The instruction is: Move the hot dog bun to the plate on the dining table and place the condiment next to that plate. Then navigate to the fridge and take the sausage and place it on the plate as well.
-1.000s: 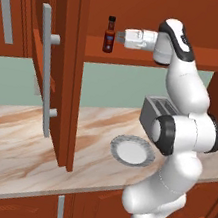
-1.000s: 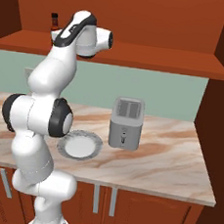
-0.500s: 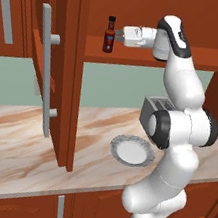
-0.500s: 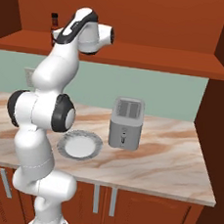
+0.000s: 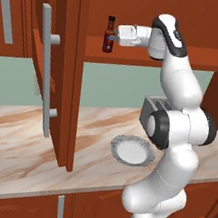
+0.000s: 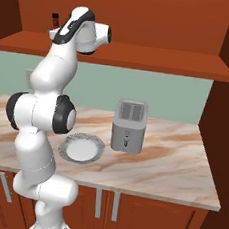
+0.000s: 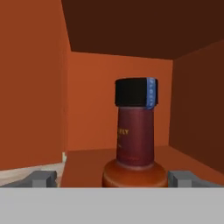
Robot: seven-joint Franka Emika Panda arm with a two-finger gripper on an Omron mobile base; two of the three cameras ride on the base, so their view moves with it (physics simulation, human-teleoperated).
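Observation:
The condiment [image 5: 109,35], a slim dark red-brown bottle with a black cap, stands upright on the cabinet shelf [image 5: 140,58]. My gripper [image 5: 114,38] reaches in from the right at bottle height and is open. In the hand view the condiment [image 7: 134,140] rises close and centred, and my gripper [image 7: 113,179] has a fingertip on each side of the bottle's body, neither touching it. From the right base view the bottle's cap [image 6: 55,18] peeks out behind my arm. The hot dog bun, the plate, the dining table, the fridge and the sausage are out of view.
An open wooden cabinet door [image 5: 66,73] with a long grey handle [image 5: 46,64] juts out left of the arm. On the marble counter [image 6: 171,168] lie a whitish plate with a pale grey rim [image 6: 82,148] and a silver toaster [image 6: 129,126].
The hand has pushed left along the shelf, so the open fingers now reach the bottle's sides. The bottle has not moved.

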